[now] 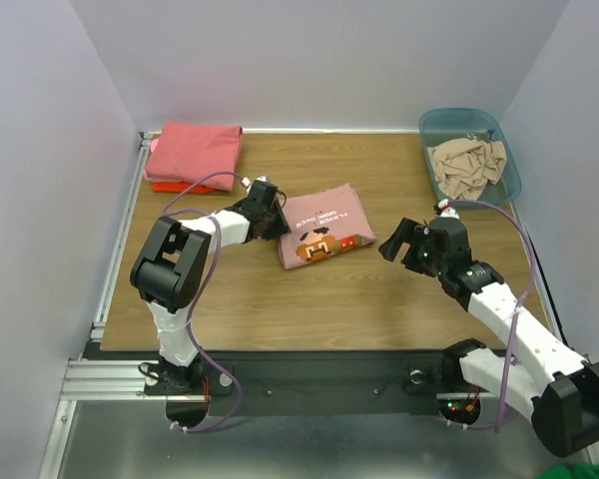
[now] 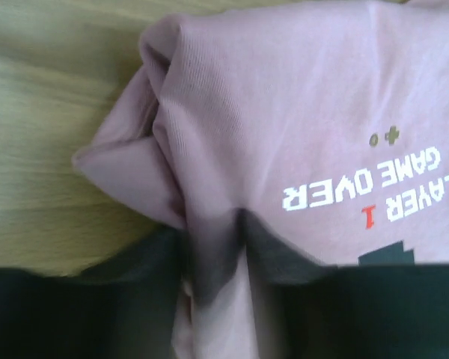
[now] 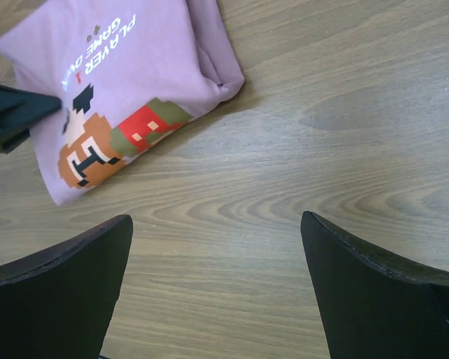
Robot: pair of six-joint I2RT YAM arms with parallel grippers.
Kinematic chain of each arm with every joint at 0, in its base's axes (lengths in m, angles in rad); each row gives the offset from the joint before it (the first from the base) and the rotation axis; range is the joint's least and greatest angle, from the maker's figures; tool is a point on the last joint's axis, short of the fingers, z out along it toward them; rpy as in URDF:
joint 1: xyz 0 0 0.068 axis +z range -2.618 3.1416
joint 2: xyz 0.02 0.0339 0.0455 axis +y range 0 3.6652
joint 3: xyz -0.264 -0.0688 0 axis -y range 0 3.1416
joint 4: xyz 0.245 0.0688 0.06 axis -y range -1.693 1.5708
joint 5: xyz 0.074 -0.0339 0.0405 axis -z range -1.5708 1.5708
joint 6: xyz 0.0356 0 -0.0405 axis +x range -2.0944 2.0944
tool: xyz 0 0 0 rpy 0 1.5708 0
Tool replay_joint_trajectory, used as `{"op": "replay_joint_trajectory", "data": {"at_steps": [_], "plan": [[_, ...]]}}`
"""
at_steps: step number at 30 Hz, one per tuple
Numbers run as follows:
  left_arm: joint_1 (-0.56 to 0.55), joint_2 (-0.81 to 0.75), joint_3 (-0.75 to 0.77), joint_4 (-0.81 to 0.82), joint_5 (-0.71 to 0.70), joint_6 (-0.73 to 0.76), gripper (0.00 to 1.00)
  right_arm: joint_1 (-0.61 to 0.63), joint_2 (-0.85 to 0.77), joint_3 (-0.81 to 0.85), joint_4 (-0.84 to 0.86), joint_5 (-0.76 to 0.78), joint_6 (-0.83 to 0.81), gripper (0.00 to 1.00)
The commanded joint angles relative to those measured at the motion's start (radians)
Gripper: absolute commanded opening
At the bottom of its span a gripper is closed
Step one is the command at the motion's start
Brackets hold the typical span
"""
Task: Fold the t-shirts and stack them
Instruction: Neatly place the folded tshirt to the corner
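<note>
Dusty pink t-shirt (image 1: 324,228) — edge in left claw (image 1: 278,218)

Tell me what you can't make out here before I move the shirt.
- Left claw: grip on the pink shirt unclear; left wrist view, fingers blurred and cut by the bottom edge.
- Orange-red shirt: top view, mostly hidden under the coral shirt.
- Beige cloth in the bin: top view, too small and crumpled to identify.
</note>
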Motion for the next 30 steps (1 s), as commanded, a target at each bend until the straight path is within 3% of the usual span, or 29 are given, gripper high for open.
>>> {"op": "replay_joint_trajectory", "data": {"at_steps": [1, 2, 3, 7, 16, 22, 26, 30], "plan": [[-0.031, 0.021, 0.039, -0.059, -0.010, 0.055, 0.15, 0.002, -0.029, -0.012, 0.028, -0.020, 0.012, 1.00], [-0.031, 0.018, 0.051, -0.082, -0.032, 0.069, 0.02, 0.003, -0.029, -0.018, 0.027, -0.028, 0.009, 1.00], [-0.034, 0.012, 0.068, -0.099, -0.047, 0.089, 0.00, 0.004, -0.029, -0.025, 0.027, -0.028, 0.003, 1.00], [-0.034, 0.007, 0.178, -0.188, -0.189, 0.240, 0.00, 0.002, -0.015, -0.063, 0.025, -0.028, -0.039, 1.00], [-0.021, 0.180, 0.667, -0.415, -0.527, 0.652, 0.00, 0.002, 0.020, -0.083, 0.025, 0.026, -0.095, 1.00], [0.064, 0.262, 0.924, -0.438, -0.489, 0.926, 0.00, 0.002, 0.057, -0.083, 0.025, 0.063, -0.106, 1.00], [0.133, 0.315, 1.101, -0.476, -0.503, 1.011, 0.00, 0.002, 0.069, -0.091, 0.025, 0.072, -0.106, 1.00], [0.213, 0.319, 1.183, -0.497, -0.440, 1.046, 0.00, 0.002, 0.083, -0.089, 0.025, 0.100, -0.105, 1.00]]}}
